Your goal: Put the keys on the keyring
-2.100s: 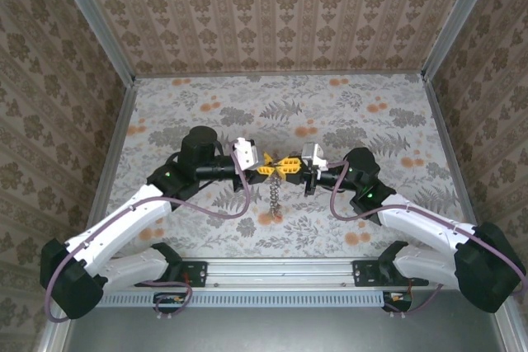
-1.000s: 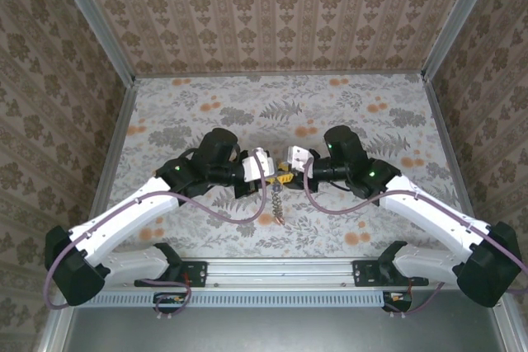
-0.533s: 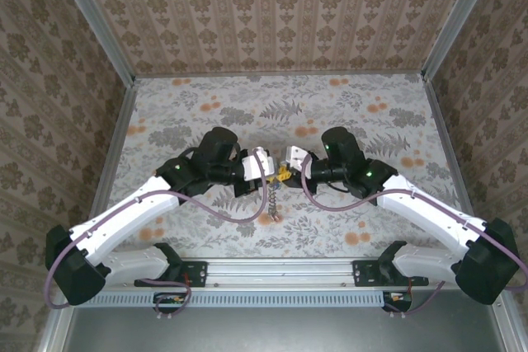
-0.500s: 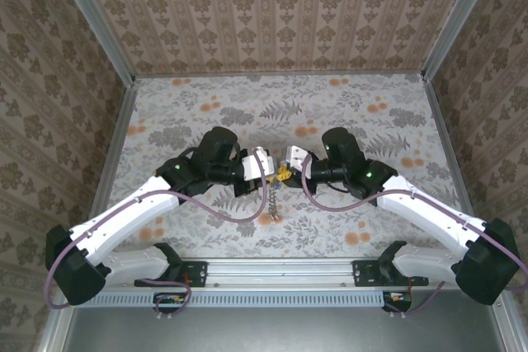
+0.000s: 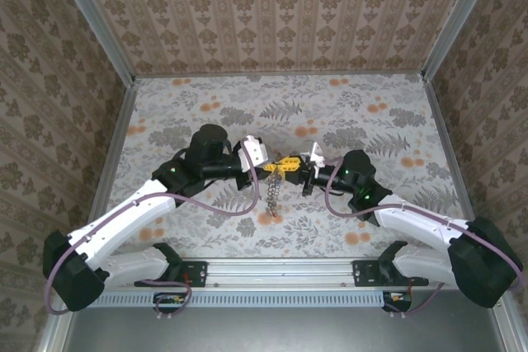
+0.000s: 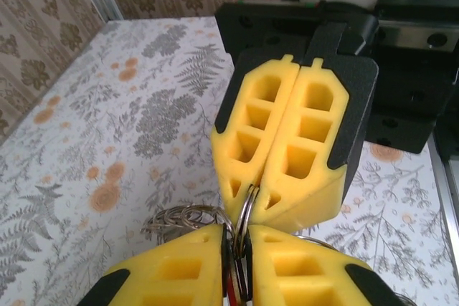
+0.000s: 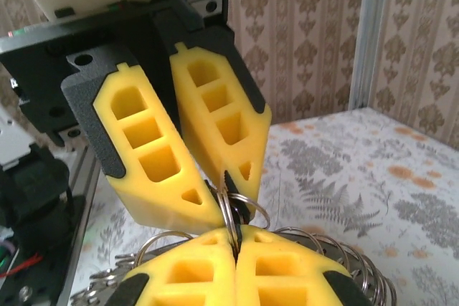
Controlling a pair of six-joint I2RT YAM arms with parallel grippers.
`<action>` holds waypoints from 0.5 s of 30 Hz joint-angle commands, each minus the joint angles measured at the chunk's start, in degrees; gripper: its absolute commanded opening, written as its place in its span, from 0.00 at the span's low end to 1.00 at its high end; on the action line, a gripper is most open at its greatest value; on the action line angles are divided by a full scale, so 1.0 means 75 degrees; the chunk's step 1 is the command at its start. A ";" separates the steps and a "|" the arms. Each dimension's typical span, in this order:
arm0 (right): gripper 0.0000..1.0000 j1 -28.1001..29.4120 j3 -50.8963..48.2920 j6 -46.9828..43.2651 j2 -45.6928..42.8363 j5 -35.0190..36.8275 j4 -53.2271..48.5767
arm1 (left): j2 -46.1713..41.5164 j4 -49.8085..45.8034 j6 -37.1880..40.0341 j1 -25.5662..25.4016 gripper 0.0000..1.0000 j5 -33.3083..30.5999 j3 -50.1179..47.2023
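On the floral table (image 5: 388,113), the left arm reaches in from the lower left, and its left end effector (image 5: 278,166) sits just left of the table's centre, raised off the surface. In the right wrist view its 2 yellow fingers (image 7: 215,127) splay at the base but meet at the tips, clamped on a thin metal loop. That loop belongs to the keyring (image 5: 272,195), a string of grey metal rings that hangs down from the meeting point of the 2 end effectors toward the table, its lower end near an orange flower in the print. Just to the right, tip to tip with the left one, the right end effector (image 5: 288,164) has its fingers (image 6: 301,134) pressed together, pinching the same loop.
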 commanded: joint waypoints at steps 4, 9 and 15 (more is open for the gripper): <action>0.00 0.0163 0.0156 0.0355 0.0060 -0.0217 0.1965 | 0.0161 0.0558 -0.0490 -0.0062 0.00 0.0746 -0.0135; 0.20 0.0200 0.1285 -0.3012 -0.0823 -0.0899 -0.3584 | -0.0156 -0.0288 -0.0154 0.0004 0.00 -0.0164 0.0097; 0.34 0.0209 0.2293 -0.4962 -0.0956 -0.0317 -0.6972 | 0.0181 -0.1973 0.0773 -0.0280 0.00 -0.0789 0.0955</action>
